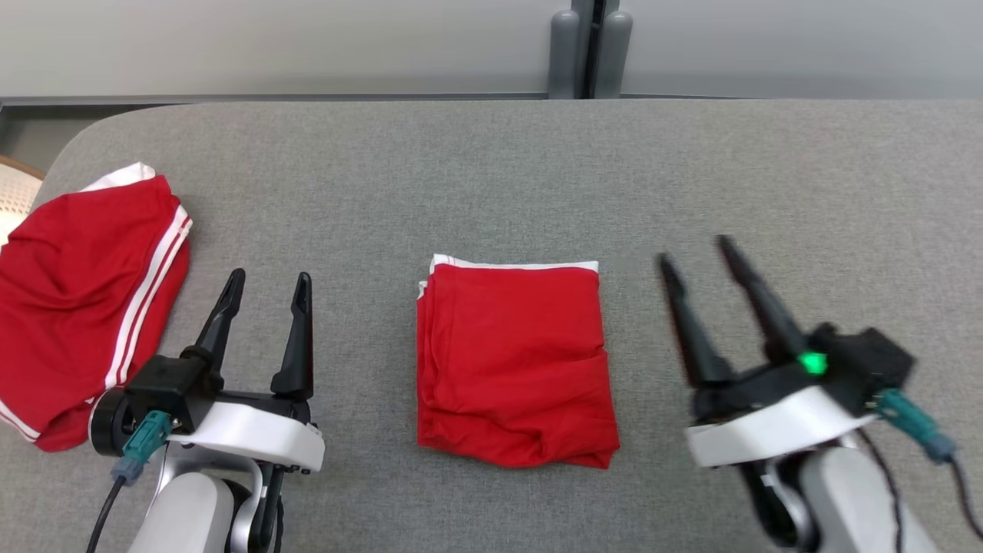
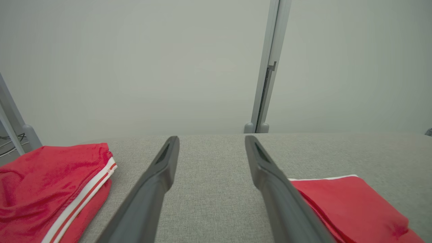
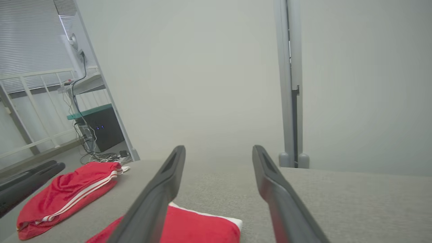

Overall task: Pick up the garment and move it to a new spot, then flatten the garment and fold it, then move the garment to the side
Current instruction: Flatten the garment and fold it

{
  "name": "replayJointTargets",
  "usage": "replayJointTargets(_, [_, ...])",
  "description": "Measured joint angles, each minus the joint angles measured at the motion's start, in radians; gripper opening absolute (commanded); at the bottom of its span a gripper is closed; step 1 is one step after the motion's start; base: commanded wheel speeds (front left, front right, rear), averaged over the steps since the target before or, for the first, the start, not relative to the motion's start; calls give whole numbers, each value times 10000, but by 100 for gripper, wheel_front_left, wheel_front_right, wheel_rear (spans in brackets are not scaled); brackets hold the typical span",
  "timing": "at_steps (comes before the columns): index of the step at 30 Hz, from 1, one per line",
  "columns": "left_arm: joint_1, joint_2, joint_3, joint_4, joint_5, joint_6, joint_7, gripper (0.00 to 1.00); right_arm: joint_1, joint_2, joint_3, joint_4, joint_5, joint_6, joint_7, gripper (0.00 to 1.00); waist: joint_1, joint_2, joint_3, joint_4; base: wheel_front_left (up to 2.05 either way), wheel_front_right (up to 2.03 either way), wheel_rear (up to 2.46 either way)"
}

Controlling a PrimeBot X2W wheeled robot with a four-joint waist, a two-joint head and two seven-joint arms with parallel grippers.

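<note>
Field notes, remote station. I am looking down at the grey fabric table (image 1: pixel 491 153). The folded red garment (image 1: pixel 514 361) is lying flat at its middle. It is a rough rectangle with a white edge showing along its far side and wrinkles bunching toward its near edge. It is sitting between the two grippers, touching neither.

The left gripper (image 1: pixel 269 278) is hovering to the garment's left, fingers spread wide and pinching nothing. In the left wrist view, bare table is showing between them. The right gripper (image 1: pixel 691 250) is hanging to the garment's right, slightly blurred. Its fingers are likewise spread apart and empty, and a green light is glowing at its base.

Around the work:
- A striped red garment (image 1: pixel 81 299) is lying loosely heaped at the table's left edge, well apart from the folded one and just beside the left gripper's wrist.
- Only bare grey cloth is lying between each gripper and the folded garment.
- A grey double post (image 1: pixel 590 50) is standing behind the far edge, against a pale wall.
- In the right wrist view, a black cabinet (image 3: pixel 101 130) and tangled cables (image 3: pixel 101 156) are sitting on the floor beyond the table's left end.
</note>
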Motion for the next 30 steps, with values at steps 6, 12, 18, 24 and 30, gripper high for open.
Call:
replayJointTargets(6, [272, 194, 46, -140, 0, 163, 121, 100, 1121, -107, -2295, -378, -502, 0, 322, 100, 0, 0, -265, -189, 0, 0, 0])
replayJointTargets(12, [642, 382, 23, -209, 15, 203, 261, 100, 1821, -29, -2987, -665, -669, 0, 683, 100, 0, 0, -591, -325, 0, 0, 0])
replayJointTargets(18, [1229, 554, -102, -238, 58, 270, 439, 100, 2423, 36, -3112, -813, -752, 0, 953, 100, 0, 0, -1115, -363, 0, 0, 0])
replayJointTargets(24, [1762, 656, -171, -376, 65, 368, 617, 100, 2939, 31, -3112, -984, -767, 0, 1216, 100, 0, 0, -1621, -367, 0, 0, 0])
replayJointTargets(30, [2091, 704, -140, -602, 25, 523, 709, 100, 3442, -2, -3154, -1256, -773, 0, 1482, 100, 0, 0, -2036, -314, 0, 0, 0])
